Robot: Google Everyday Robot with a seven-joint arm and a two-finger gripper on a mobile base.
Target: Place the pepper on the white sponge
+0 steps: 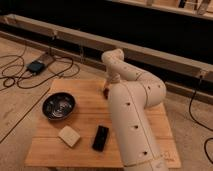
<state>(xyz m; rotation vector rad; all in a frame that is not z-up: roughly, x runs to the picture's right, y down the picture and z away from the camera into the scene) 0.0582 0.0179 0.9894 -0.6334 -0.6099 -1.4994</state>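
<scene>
1. Here, the one container is a round metal bowl (58, 106) on the left of the surface (90, 117). Its inside shows only dark, glinting ridged metal.
2. The pepper (104, 92) is a small dark reddish thing at the far side of the surface, just beside the gripper (107, 89). It lies well apart from the white sponge (69, 136).
3. It shows too small to tell which way its long axis runs or where its tip points.
4. The gripper hangs low over the far middle of the surface, mostly hidden behind the arm (131, 120). Its jaws stand spread wide. Whether they touch the pepper I cannot tell.
5. The white sponge is a cream block with rounded corners, lying flat near the front left. It is turned at a slant to the surface's edge.
6. A flat black phone (101, 138) lies just right of the sponge, not touching it, with its long axis running roughly front to back.
7. The surface is pale wood, with planks running left to right.
8. The arm is smooth white, thick and rounded, dotted with small dark holes.
9. Dark cables (20, 75) trail over the grey floor at left.
</scene>
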